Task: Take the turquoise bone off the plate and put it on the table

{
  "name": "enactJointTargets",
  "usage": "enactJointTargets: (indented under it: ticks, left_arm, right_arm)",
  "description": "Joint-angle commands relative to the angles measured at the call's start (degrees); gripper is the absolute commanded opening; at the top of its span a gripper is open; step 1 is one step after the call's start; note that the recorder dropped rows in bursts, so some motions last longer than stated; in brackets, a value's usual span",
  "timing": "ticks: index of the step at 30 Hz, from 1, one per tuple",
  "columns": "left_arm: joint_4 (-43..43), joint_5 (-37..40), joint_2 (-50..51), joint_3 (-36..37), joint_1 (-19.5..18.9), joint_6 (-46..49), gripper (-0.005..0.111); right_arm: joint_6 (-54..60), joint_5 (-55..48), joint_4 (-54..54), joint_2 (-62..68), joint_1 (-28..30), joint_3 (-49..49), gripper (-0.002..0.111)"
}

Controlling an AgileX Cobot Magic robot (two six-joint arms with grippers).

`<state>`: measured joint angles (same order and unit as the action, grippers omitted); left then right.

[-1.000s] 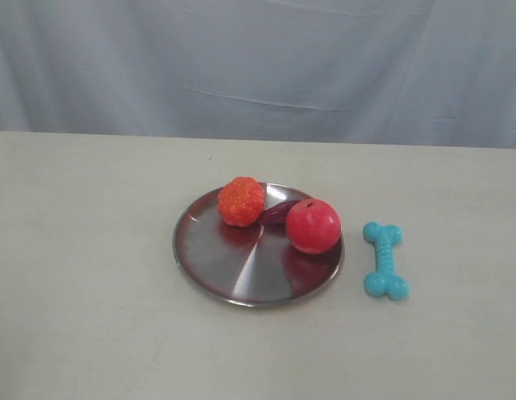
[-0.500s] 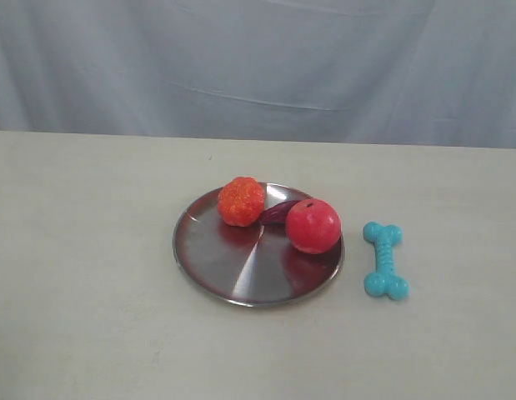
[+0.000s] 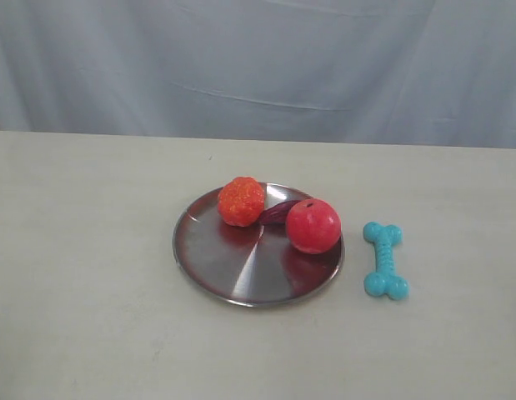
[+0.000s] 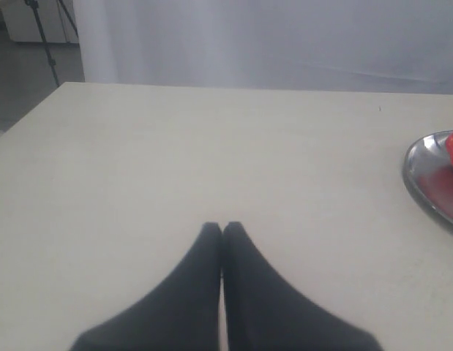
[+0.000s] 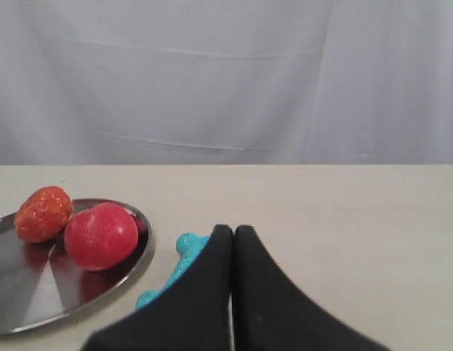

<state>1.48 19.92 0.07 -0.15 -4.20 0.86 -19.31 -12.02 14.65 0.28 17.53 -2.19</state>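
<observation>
— What was there to count?

— One plate (image 3: 232, 268), round, of shiny silver metal with a shallow rim; three toys on it; one turquoise bone (image 3: 384, 260) off it; two grippers, each seen only from its own wrist camera.

— And what did the plate hold?

— A red ball (image 3: 313, 226), smooth and glossy, by the rim nearest the bone; an orange toy (image 3: 241, 201), rounded and bumpy all over, at the far side; between those two a dark purple piece (image 3: 278, 212), ribbed perhaps, though too much of it was hidden to tell its shape. The near half of the plate showed plain metal and mirrored the red ball.

— Where did the bone lie?

— Flat on the table (image 3: 82, 283), just beside the plate on its right in the exterior view and apart from the rim; it was knobbed at both ends with a ribbed shaft, one end pointing away from the camera.

— The table itself?

— Flat, matte, cream-beige; a pale grey cloth (image 3: 258, 67) hung behind it in soft folds.

— And the claws?

— The left gripper (image 4: 222, 228) had its two black fingers pressed together tip to tip over the table, with the plate's edge at the side of its view; the right gripper (image 5: 233, 231) was closed the same way, gripping no toy; its fingers covered part of the bone lying beyond them.
</observation>
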Motion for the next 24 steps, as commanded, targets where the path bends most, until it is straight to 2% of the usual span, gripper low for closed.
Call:
enactJointTargets:
  ticks: [1, 7, 24]
  left_arm:
    - [0.4, -0.3, -0.1, 0.1, -0.3, -0.2, 0.0]
    - [0.4, -0.3, -0.1, 0.1, -0.3, -0.2, 0.0]
    - [0.4, -0.3, -0.1, 0.1, -0.3, -0.2, 0.0]
  right_arm:
    - [0.7, -1.2, 0.2, -0.3, -0.5, 2.2, 0.0]
    - [0.7, -8.1, 0.1, -0.3, -2.4, 2.2, 0.0]
    - [1.1, -7.7, -1.8, -0.3, -2.4, 2.2, 0.0]
